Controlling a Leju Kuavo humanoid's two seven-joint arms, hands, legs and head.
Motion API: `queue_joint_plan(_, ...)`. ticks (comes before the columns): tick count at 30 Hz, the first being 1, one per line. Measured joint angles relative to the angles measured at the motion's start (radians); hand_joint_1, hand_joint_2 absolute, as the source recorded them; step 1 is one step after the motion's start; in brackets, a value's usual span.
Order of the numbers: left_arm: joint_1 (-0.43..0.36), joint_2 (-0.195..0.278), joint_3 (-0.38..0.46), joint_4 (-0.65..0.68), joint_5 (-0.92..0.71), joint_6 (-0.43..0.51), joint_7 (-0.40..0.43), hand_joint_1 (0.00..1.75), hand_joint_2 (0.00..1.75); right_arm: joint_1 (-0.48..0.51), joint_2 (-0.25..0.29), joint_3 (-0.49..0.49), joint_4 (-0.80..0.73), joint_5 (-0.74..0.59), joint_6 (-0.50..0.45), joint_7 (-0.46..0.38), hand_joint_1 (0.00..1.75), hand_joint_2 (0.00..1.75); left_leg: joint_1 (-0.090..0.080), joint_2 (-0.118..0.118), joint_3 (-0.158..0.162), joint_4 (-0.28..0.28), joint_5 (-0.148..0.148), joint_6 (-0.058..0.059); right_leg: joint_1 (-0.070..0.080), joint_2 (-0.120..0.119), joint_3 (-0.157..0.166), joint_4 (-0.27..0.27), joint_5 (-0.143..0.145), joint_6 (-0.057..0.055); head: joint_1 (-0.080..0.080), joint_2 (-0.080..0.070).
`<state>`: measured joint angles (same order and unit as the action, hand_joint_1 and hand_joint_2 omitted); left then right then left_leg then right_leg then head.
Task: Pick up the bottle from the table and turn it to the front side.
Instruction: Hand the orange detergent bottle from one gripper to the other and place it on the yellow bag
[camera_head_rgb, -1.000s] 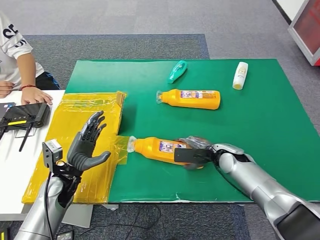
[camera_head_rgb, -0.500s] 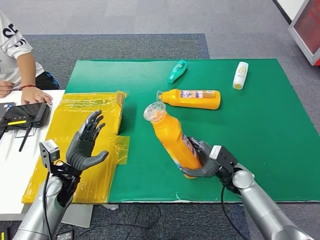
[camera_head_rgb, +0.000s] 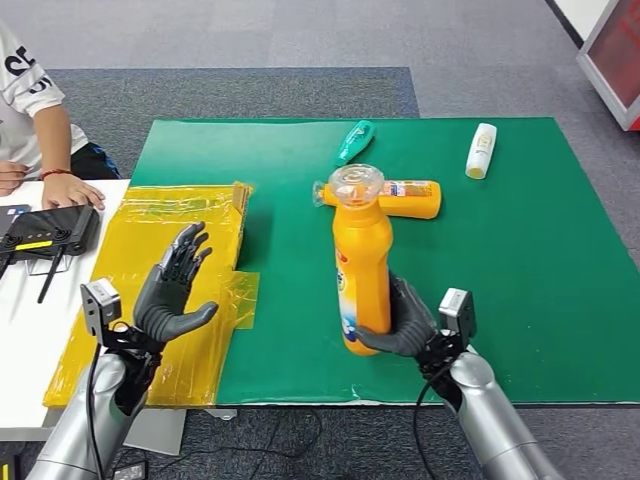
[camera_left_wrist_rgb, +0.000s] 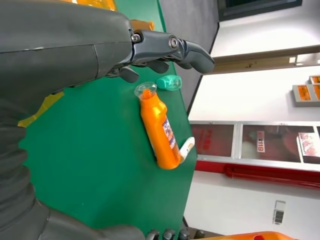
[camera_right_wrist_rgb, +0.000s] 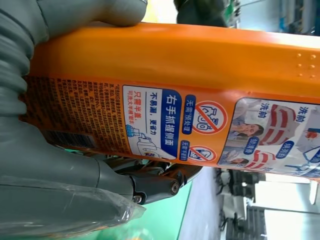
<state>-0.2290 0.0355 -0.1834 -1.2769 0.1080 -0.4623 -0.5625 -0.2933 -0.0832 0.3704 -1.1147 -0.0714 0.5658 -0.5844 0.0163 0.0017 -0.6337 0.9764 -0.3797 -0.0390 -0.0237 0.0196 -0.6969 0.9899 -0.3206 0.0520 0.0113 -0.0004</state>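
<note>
The head view looks forward and down from high on the robot over the green worktop (camera_head_rgb: 490, 230). The left wrist view, turned sideways, looks past the left hand (camera_left_wrist_rgb: 75, 45) across that same worktop toward the lying orange bottle (camera_left_wrist_rgb: 160, 127). The right wrist view sits pressed close against the held orange bottle (camera_right_wrist_rgb: 188, 65).
</note>
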Motion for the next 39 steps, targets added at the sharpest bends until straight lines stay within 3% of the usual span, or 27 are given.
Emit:
queue_joint_plan(6,-0.033,-0.005,-0.023,0.013,0.013,-0.020,0.008,0.00,1.75,-0.012,0.065,0.024,0.001,0.029,-0.021,0.001,1.75,1.75,0.000,0.000,0.000,0.000,0.000,0.000,0.000,0.000,0.000,0.000,0.000,0.000,0.000,0.000)
queue_joint_plan(12,-0.078,-0.006,-0.040,0.047,0.077,-0.081,0.051,0.00,1.75,-0.035,0.093,0.066,0.003,0.075,-0.073,-0.002,1.75,1.75,0.000,0.000,0.000,0.000,0.001,0.000,0.000,0.000,0.000,0.000,0.000,0.000,0.000,0.000)
queue_joint_plan(17,-0.120,-0.006,-0.045,0.114,0.327,-0.252,0.194,0.00,1.75,-0.056,0.104,0.099,0.013,0.172,-0.193,-0.002,1.75,1.75,0.000,0.000,0.000,0.000,0.001,-0.001,0.000,0.000,0.000,0.000,0.000,0.000,0.000,0.000)
queue_joint_plan(21,-0.150,-0.003,-0.059,0.176,0.485,-0.320,0.309,0.00,1.75,-0.070,0.115,0.122,0.028,0.256,-0.312,0.002,1.75,1.75,0.000,0.000,0.000,0.000,0.001,-0.001,0.000,0.000,0.000,0.000,0.000,0.000,0.000,0.000)
queue_joint_plan(27,-0.175,0.012,-0.103,0.217,0.579,-0.326,0.384,0.00,1.75,-0.079,0.130,0.140,0.054,0.308,-0.395,0.007,1.75,1.75,0.000,0.000,0.000,0.000,0.001,-0.001,0.000,0.000,0.000,0.000,0.000,0.000,0.000,0.000)
queue_joint_plan(39,-0.199,0.039,-0.154,0.252,0.590,-0.288,0.393,0.00,1.75,-0.090,0.138,0.153,0.078,0.315,-0.414,0.008,1.75,1.75,0.000,0.000,-0.001,0.000,0.001,-0.001,0.000,0.000,0.000,0.000,0.000,0.000,0.000,0.000)
